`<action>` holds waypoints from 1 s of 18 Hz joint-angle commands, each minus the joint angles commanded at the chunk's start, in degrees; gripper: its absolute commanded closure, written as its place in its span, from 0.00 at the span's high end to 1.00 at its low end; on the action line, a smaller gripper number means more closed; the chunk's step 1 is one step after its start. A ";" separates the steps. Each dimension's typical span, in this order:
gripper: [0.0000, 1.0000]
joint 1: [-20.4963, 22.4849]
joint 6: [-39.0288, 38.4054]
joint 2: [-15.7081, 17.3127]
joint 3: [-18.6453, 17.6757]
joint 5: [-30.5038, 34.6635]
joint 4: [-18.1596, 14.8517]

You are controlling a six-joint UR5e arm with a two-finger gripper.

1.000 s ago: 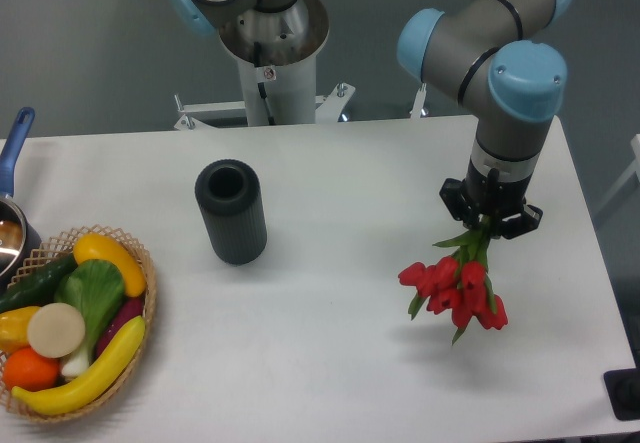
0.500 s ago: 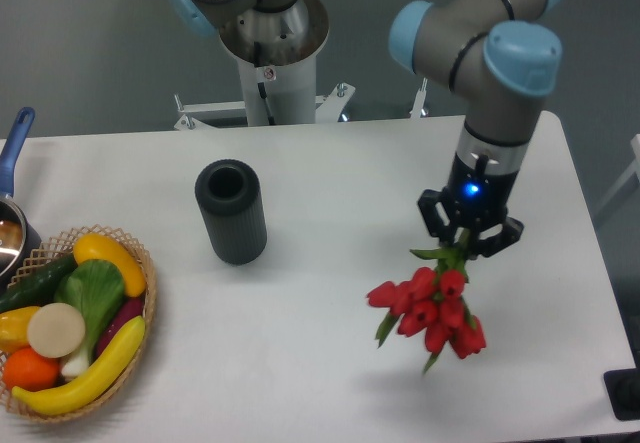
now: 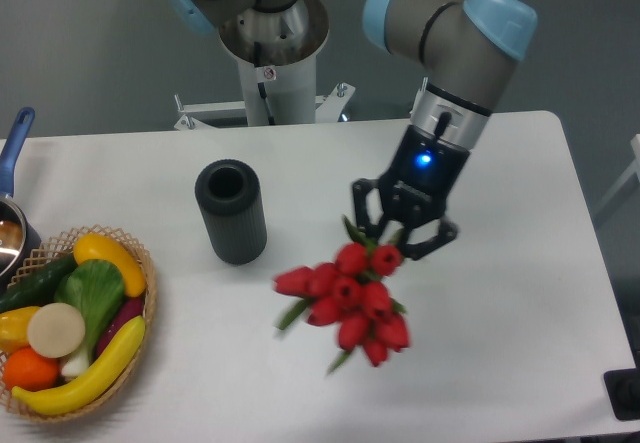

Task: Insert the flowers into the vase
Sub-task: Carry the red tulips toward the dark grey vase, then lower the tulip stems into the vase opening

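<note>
The flowers (image 3: pixel 345 298), a bunch of red tulip buds with green leaves, hang in the air over the middle of the table, buds toward the camera. My gripper (image 3: pixel 398 229) is shut on their green stems, which are mostly hidden between the fingers. The vase (image 3: pixel 231 212), a dark ribbed cylinder with an open round mouth, stands upright on the white table (image 3: pixel 520 343) to the left of the gripper, about a hand's width from the flowers. The bunch is blurred by motion.
A woven basket (image 3: pixel 140 263) of vegetables sits at the front left edge. A pot with a blue handle (image 3: pixel 14 143) is at the far left. The arm's base column (image 3: pixel 270 53) stands behind the table.
The gripper has carried the flowers left and up, from over the right part of the table toward its middle, and the wrist has tilted. The vase has not moved.
</note>
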 joint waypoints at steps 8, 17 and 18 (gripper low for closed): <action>0.00 -1.94 0.44 5.89 -10.71 -15.64 7.46; 0.00 2.89 0.18 17.13 -20.38 -21.19 7.65; 0.00 2.98 0.18 18.10 -21.44 -21.19 7.65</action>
